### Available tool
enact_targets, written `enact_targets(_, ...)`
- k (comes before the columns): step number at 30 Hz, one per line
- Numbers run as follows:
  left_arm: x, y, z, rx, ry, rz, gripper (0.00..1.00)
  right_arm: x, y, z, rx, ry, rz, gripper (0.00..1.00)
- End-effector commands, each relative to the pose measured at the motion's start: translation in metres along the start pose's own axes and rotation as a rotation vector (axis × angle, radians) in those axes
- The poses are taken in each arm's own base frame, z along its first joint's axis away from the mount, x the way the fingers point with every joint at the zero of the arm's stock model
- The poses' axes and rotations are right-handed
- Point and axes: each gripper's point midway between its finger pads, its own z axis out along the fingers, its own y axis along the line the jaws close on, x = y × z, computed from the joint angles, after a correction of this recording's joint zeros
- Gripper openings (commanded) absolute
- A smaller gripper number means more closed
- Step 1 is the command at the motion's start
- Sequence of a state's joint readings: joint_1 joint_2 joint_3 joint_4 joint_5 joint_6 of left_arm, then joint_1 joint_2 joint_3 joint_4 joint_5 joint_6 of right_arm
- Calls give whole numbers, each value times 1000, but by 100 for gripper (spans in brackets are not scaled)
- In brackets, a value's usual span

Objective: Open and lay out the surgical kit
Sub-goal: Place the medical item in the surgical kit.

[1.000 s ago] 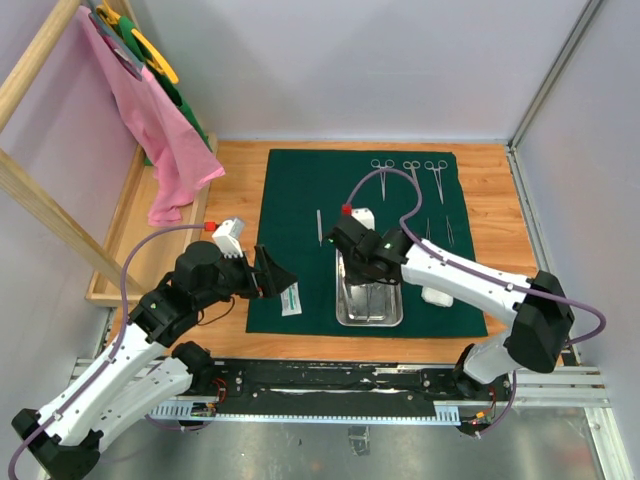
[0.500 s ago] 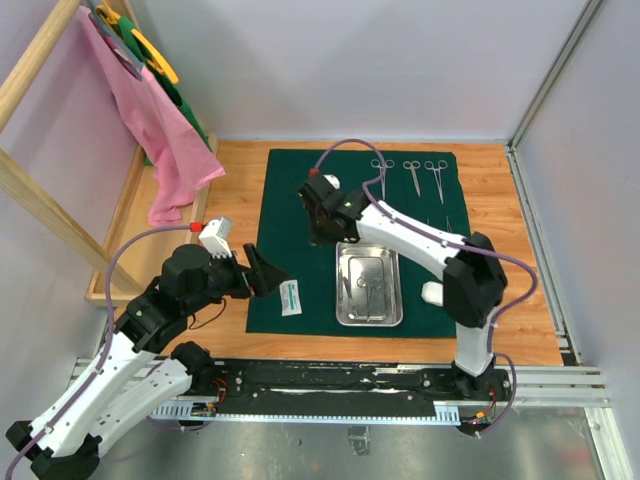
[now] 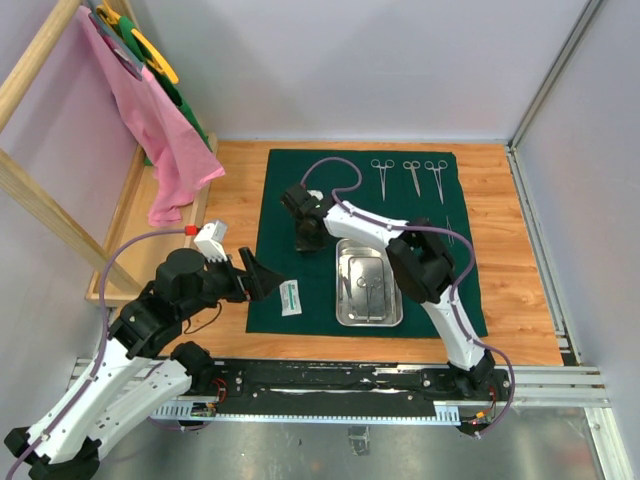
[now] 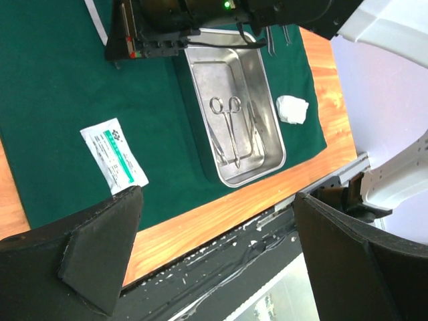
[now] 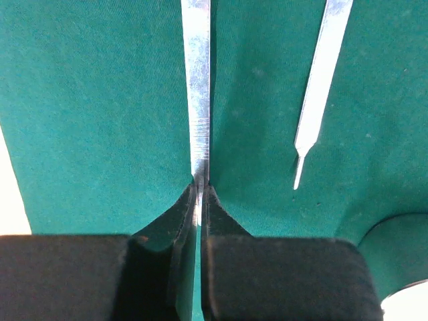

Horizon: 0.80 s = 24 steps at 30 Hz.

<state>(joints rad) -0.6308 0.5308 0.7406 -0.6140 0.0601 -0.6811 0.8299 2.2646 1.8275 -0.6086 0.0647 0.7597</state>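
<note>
Nearest the arm bases, beside the white packet (image 4: 114, 155): left gripper (image 4: 217, 251) spread wide, holding nothing. On the dark green cloth wrap (image 3: 300, 180), shiny rectangular steel tray (image 3: 369, 322) cradling one ringed clamp (image 4: 227, 127); soft gauze wad (image 4: 292, 109) alongside. Further out, right gripper (image 5: 199, 190) clenched on slim ribbed tweezers (image 5: 197, 80), probably for laying them parallel to a second thin tool (image 5: 321, 73). Farthest, three clamps (image 3: 410, 175) in a row.
</note>
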Motion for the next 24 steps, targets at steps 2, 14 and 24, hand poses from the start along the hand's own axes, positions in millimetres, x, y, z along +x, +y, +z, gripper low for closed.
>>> enact_targets(2, -7, -4, -8, 5, -25, 2, 99, -24, -7, -5, 23, -50, 68, 1)
enact_targets(14, -8, -4, -9, 4, -25, 7, 99, -39, -18, 13, 16, -38, 136, 1)
enact_targets(24, -5, -2, -6, 0, -17, 2, 99, -34, -17, 18, 5, -23, 127, 25)
